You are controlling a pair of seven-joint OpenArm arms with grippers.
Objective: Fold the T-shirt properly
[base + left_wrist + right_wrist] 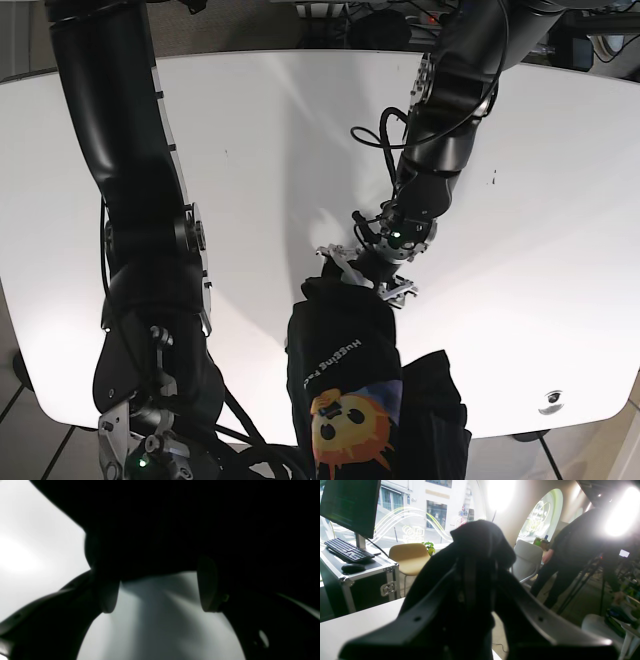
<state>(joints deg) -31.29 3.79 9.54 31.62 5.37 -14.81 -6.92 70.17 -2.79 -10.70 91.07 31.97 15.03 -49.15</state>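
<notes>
The black T-shirt (345,350), with an orange-yellow print, hangs bunched in a long strip from my right gripper above the white table (250,140). My left gripper (366,272) is down at the shirt's far end. In the left wrist view it (157,590) is open, pads (107,597) wide apart over the table, with dark cloth (175,530) filling the view above them. My right gripper (476,562) is raised and shut on a fold of the T-shirt (480,537) that drapes over its fingers. In the base view its fingers are hidden at the bottom left.
The right arm (130,200) stretches along the table's left side. Past the table edge, the right wrist view shows a flight case (370,585) with keyboard and monitor, chairs (407,557), a standing person (572,555) and a tripod.
</notes>
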